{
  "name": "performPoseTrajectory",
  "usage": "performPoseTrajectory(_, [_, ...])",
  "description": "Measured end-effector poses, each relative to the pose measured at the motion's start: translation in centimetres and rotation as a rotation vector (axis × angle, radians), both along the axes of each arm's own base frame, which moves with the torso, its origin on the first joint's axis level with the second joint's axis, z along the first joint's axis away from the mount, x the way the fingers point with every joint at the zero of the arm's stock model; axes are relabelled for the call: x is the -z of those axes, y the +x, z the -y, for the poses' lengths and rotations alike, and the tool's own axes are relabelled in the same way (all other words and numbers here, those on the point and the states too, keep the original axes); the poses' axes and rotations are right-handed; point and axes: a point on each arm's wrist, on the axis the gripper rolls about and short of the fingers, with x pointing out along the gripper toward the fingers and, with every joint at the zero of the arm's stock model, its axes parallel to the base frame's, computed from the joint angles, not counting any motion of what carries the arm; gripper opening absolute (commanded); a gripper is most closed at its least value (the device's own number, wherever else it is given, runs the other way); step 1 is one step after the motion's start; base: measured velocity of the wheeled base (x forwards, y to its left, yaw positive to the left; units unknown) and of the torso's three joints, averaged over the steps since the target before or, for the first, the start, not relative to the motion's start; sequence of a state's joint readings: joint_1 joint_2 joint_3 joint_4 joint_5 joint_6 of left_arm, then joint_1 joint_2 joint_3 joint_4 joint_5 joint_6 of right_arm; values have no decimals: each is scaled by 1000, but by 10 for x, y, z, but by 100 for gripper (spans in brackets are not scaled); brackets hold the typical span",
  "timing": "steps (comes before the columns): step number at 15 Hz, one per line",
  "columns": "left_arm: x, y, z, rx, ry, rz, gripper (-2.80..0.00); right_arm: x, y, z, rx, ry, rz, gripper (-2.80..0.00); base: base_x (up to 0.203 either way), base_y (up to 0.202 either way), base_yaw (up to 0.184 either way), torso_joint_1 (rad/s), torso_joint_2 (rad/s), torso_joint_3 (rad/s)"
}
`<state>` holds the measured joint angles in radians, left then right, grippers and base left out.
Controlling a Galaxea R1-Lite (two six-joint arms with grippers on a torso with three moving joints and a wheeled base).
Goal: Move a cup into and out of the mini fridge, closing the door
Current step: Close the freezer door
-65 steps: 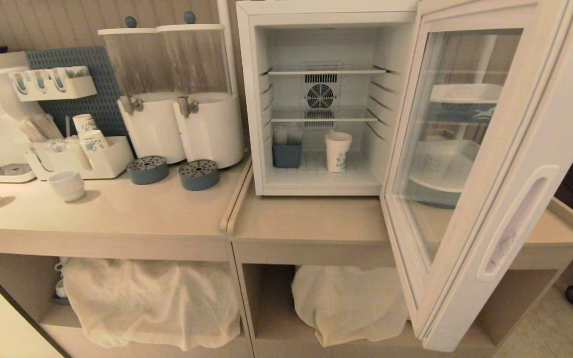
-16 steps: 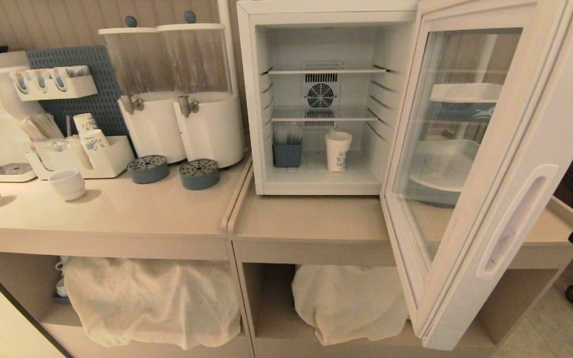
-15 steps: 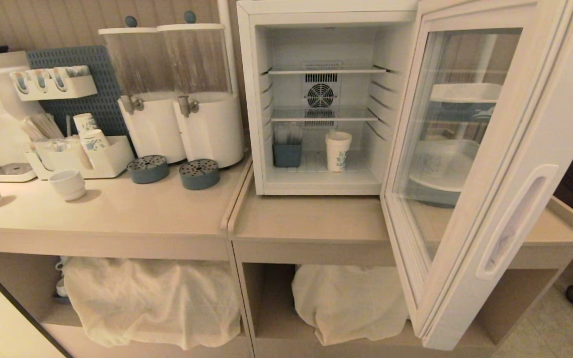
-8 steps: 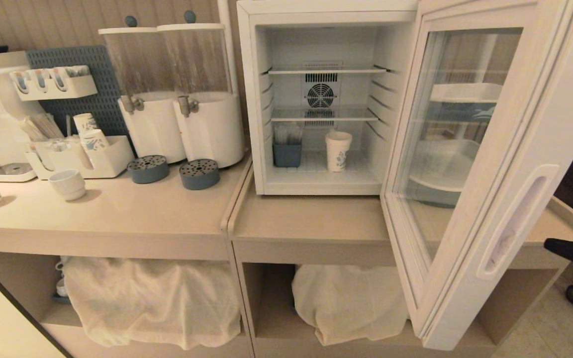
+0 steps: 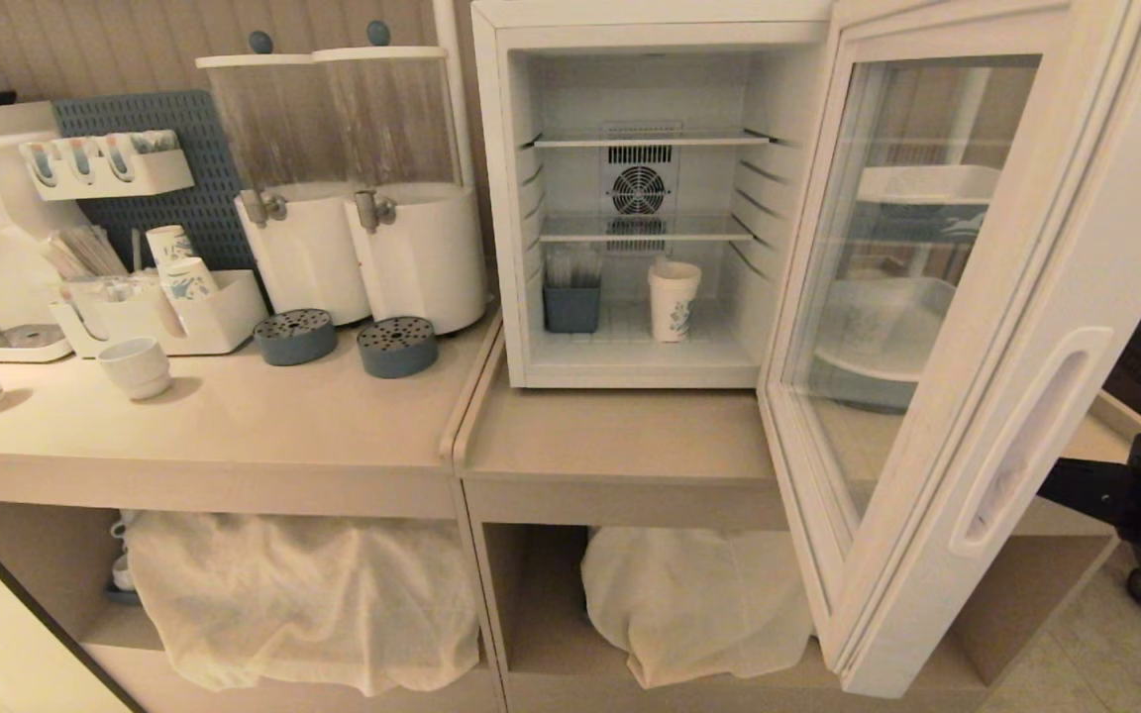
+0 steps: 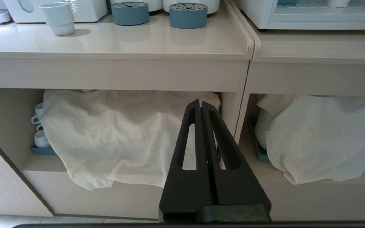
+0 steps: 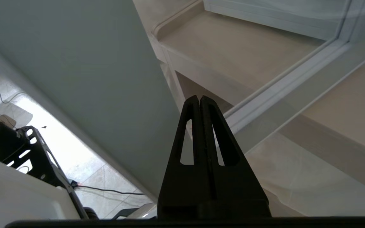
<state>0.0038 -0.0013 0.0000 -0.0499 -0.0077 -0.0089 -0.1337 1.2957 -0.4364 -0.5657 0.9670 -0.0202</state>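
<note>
Head view showed the mini fridge (image 5: 630, 198) standing on the counter (image 5: 620, 436) with the door (image 5: 967, 337) swung wide toward the camera, glass pane facing the interior. The cup (image 5: 674, 302) stood upright on the fridge floor, beside a small blue holder (image 5: 571, 307) and apart from it, below the lower shelf. Judged step in hand: shutting the door with the cup inside. The right gripper (image 5: 1076, 485) sat just beyond the door's outer face, near the recessed handle (image 5: 1026, 446); contact could not be confirmed. To do this well, the push should land flat on the outer face near the handle edge, far from the hinge, and follow the door's arc so it does not slide off the frame; a slow finish would keep the cup from toppling. In the right wrist view the right gripper (image 7: 199, 99) had its fingers pressed together, holding nothing, with the door's panel and glass just ahead. Left wrist view: left gripper (image 6: 200, 104) likewise pressed together and empty, parked low in front of the cloth-covered shelf (image 6: 119, 133) beneath the counter.
</note>
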Motion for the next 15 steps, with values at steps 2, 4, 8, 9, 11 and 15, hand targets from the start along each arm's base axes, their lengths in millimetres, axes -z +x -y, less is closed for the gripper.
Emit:
performPoseTrajectory(2, [0, 0, 0, 0, 0, 0, -280, -2, 4, -10, -9, -7, -7, -280, 0, 0, 0, 0, 0, 0])
performPoseTrajectory(4, [0, 0, 0, 0, -1, 0, -280, -8, 8, -23, -2, -4, -15, -280, 0, 0, 0, 0, 0, 0])
performPoseTrajectory(8, [0, 0, 0, 0, -1, 0, -280, -20, 17, -43, -31, -9, 11, -280, 0, 0, 0, 0, 0, 0])
performPoseTrajectory(9, [0, 0, 0, 0, -1, 0, -280, -21, 19, -49, -28, -15, 14, -280, 0, 0, 0, 0, 0, 0])
performPoseTrajectory(11, [0, 0, 0, 0, -1, 0, -280, -23, 22, -63, -16, -30, 17, -280, 0, 0, 0, 0, 0, 0])
performPoseTrajectory(15, [0, 0, 0, 0, -1, 0, -280, -35, 44, -93, 85, -48, 35, -280, 0, 0, 0, 0, 0, 0])
